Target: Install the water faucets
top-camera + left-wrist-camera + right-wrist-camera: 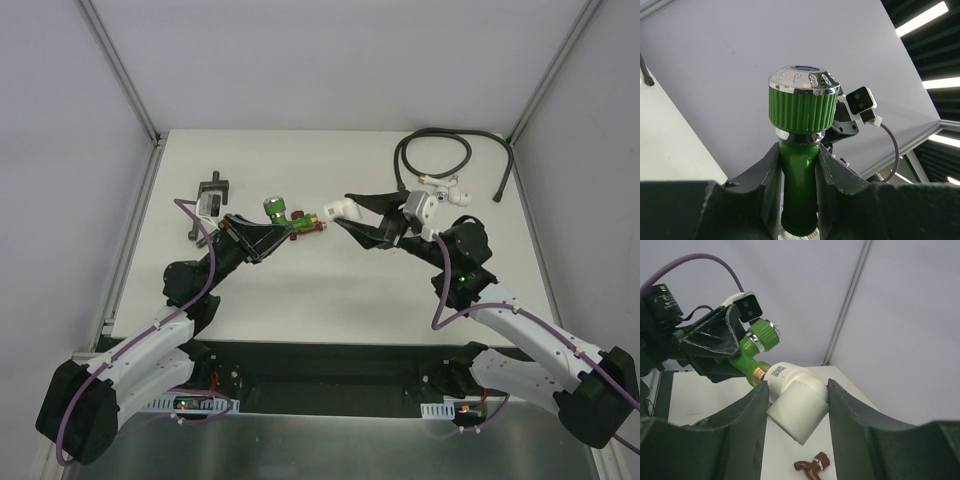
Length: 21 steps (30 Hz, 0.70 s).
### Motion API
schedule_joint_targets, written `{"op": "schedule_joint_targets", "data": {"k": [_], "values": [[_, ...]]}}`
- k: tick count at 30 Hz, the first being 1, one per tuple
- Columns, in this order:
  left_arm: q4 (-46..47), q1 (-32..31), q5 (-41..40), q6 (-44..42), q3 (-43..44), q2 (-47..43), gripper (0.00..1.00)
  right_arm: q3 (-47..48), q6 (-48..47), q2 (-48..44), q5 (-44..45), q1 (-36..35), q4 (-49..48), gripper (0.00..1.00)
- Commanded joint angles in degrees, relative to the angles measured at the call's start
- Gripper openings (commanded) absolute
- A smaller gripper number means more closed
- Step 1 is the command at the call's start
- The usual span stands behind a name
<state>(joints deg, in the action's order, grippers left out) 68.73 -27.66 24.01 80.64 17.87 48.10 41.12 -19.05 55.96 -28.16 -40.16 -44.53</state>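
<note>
Top external: my left end effector (283,232), clenched on the green faucet (275,210). My right end effector (343,210), grasping a white elbow fitting (334,207). The two are close together above the white desk (350,290). The dark red faucet (300,214) is partly hidden under them. A black hose (435,140) and a dark metal piece (213,188) lie toward the far edge, with grey panel walls around.

Left wrist: only the green stem between my fingers, ribbed knob and silver cap upward.

Right wrist alone: a brass-coloured ring on the green faucet is still short of the elbow's mouth; it is not threaded in. The red faucet lies on the desk below.
</note>
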Motion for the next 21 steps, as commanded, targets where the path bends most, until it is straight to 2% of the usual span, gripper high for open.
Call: {"op": "schedule_joint_targets", "data": {"k": [1, 6, 12, 21], "values": [[6.42, -0.02, -0.8, 1.8, 2.61, -0.64, 0.0, 1.33, -2.66, 0.28, -3.04, -2.37, -9.07, 0.01], [8.43, -0.38, -2.91, 2.06, 2.17, -0.55, 0.0, 1.33, -3.1, 0.72, -3.39, -3.87, -9.61, 0.01], [9.93, -1.25, -2.3, 2.33, 3.31, 0.77, 0.0, 0.89, -3.28, 2.04, -0.06, -4.31, -10.31, 0.01], [13.01, -3.1, -1.69, 2.77, 4.37, 4.1, 0.0, 0.62, -0.64, 4.33, -0.05, -4.4, -15.14, 0.01]]}}
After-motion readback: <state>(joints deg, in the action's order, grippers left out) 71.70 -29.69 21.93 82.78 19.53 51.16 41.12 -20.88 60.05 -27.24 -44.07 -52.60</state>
